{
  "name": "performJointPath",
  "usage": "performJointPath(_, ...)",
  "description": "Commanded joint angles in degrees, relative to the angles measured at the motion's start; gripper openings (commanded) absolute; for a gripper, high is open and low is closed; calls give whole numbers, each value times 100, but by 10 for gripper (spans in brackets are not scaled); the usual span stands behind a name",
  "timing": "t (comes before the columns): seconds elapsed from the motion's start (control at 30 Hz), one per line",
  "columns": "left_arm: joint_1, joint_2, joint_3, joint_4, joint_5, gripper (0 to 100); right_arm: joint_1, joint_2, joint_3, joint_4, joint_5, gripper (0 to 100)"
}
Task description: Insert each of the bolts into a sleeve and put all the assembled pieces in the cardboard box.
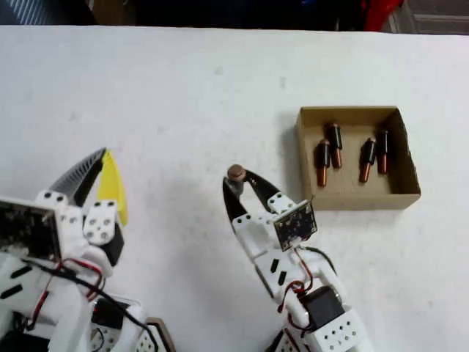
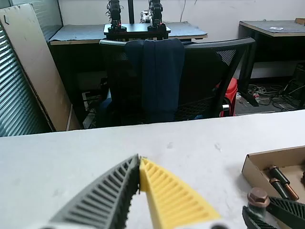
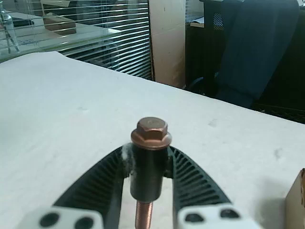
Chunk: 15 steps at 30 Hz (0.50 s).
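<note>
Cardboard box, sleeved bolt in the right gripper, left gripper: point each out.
cardboard box [image 1: 366, 200], high view, on the wall nearest the arms.
sleeved bolt [image 3: 147, 171], right wrist view, on the black sleeve.
left gripper [image 2: 139, 161], left wrist view, where its closed fingertips meet.

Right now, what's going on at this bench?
The right end effector is shut on a black sleeve with a bolt seated in it. It holds the piece upright beside the cardboard box, not yet in it. Four assembled pieces already lie in the box. The left end effector is shut and empty over the table.
</note>
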Motion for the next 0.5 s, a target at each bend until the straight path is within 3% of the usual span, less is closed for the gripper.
performJointPath(0.0, -66, -233, -229, 369, -53, 24, 40, -75, 44, -13, -35, 17)
performJointPath(0.27, -84, -1007, 290, 756, -62, 24, 286, -84, 44, -4, -35, 17)
performJointPath(0.47, -646, -1701, 1204, 747, -299, 24, 585, -84, 44, -4, -35, 16)
